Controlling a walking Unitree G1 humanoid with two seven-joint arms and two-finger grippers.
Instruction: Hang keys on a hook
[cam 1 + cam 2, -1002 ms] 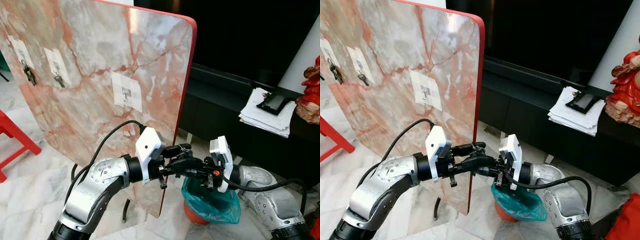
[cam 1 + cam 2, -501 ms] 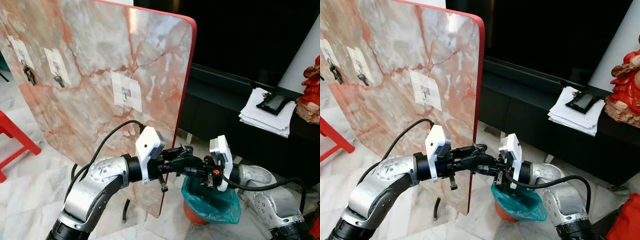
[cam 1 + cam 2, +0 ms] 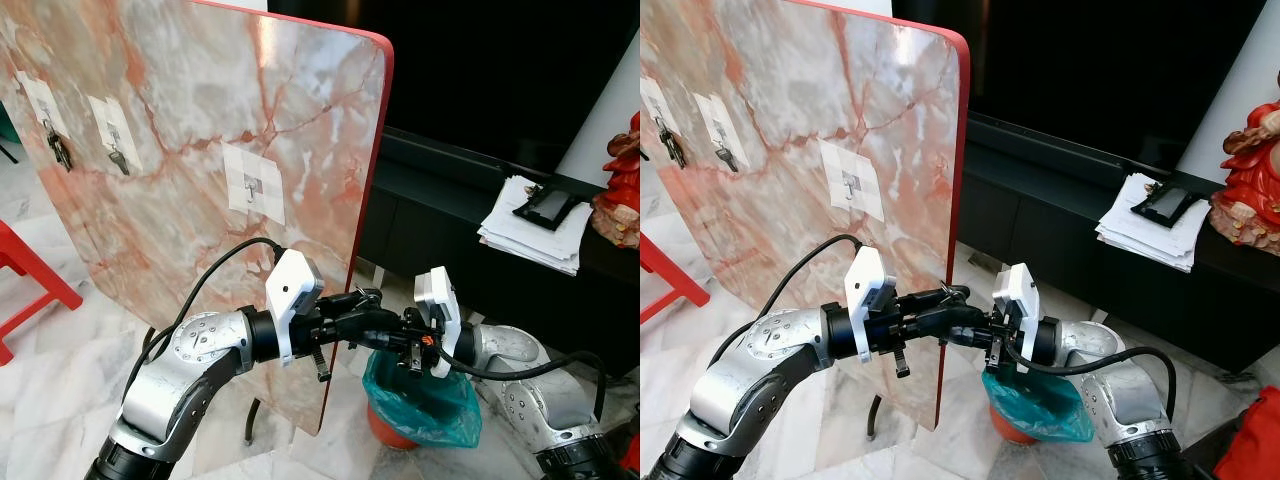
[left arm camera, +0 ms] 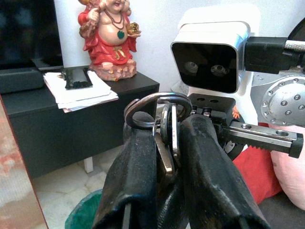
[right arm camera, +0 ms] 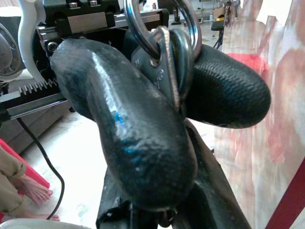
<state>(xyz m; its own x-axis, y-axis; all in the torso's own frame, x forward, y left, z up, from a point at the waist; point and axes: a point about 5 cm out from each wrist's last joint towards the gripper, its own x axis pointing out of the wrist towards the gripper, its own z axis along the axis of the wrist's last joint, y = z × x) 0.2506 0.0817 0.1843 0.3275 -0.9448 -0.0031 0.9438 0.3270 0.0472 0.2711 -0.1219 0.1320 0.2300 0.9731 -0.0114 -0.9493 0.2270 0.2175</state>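
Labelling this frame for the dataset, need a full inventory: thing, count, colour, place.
board: 1, pink marble with red edge, standing upright ahead on the left
hook stickers: 3, white, on the board; free hook nearest the red edge, two further left each carry keys
keys on ring: 1 bunch, silver, pinched between both pincers
cabinet: 1, black, low, right of the board
paper stack: 1, white, on the cabinet, dark tablet on top
figurine: 1, red, on the cabinet by the papers
bin bag: 1, teal, on the floor under the pincers
stool: 1, red, far left
left pincer: black, shut on the keys
right pincer: black, shut on the keys
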